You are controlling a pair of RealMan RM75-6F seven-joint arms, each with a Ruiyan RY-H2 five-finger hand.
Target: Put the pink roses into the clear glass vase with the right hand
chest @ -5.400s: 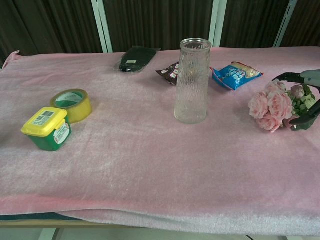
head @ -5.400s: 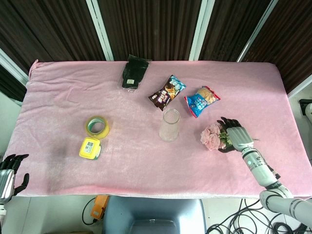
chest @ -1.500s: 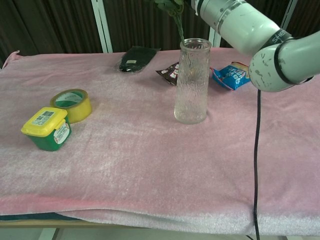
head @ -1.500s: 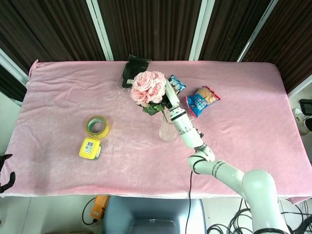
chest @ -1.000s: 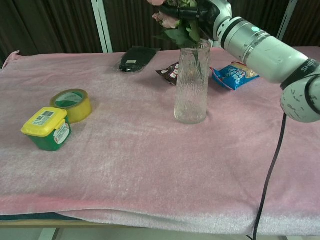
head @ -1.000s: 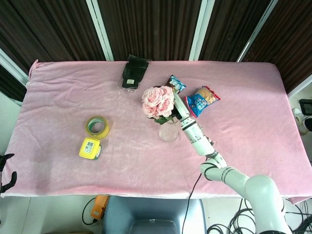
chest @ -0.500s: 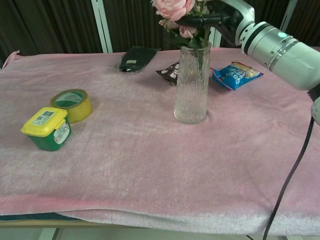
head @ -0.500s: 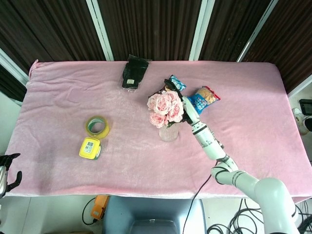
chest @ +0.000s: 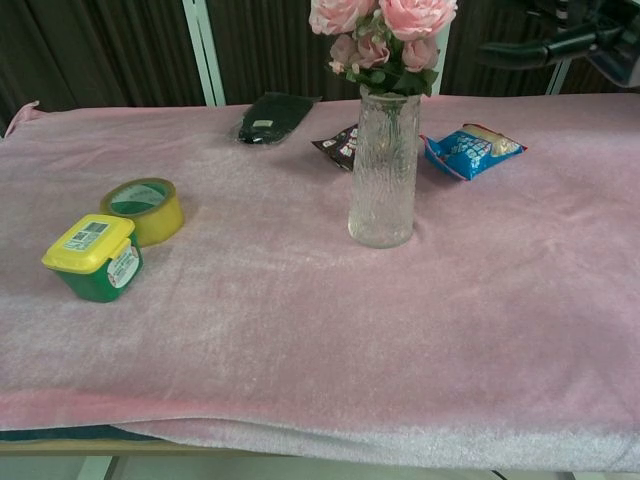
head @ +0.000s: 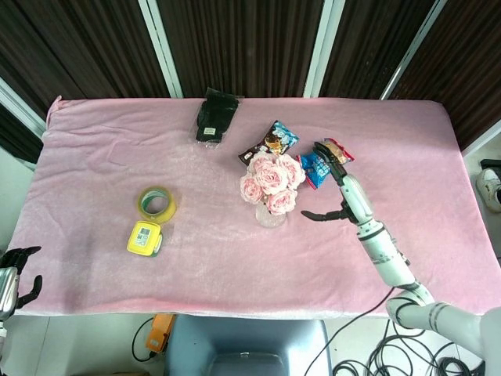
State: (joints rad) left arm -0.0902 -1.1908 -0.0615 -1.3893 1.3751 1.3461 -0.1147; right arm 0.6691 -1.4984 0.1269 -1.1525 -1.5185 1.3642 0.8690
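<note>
The pink roses (head: 271,181) (chest: 383,28) stand upright in the clear glass vase (chest: 384,168) (head: 272,215) near the middle of the pink table, their stems down inside the glass. My right hand (head: 338,188) (chest: 570,38) hovers to the right of the vase, apart from it, fingers spread and holding nothing. Off the table's front left corner, my left hand (head: 14,278) hangs low with nothing visible in it; only the head view shows it.
Yellow tape roll (head: 156,204) (chest: 145,209) and a yellow-lidded green tub (head: 145,238) (chest: 94,257) sit at front left. A black packet (head: 214,116) (chest: 271,118), a dark snack bag (head: 268,146) and a blue snack bag (head: 321,160) (chest: 472,150) lie behind the vase.
My right hand has let go of the roses and drawn away to the right. The roses now stand in the vase on their own.
</note>
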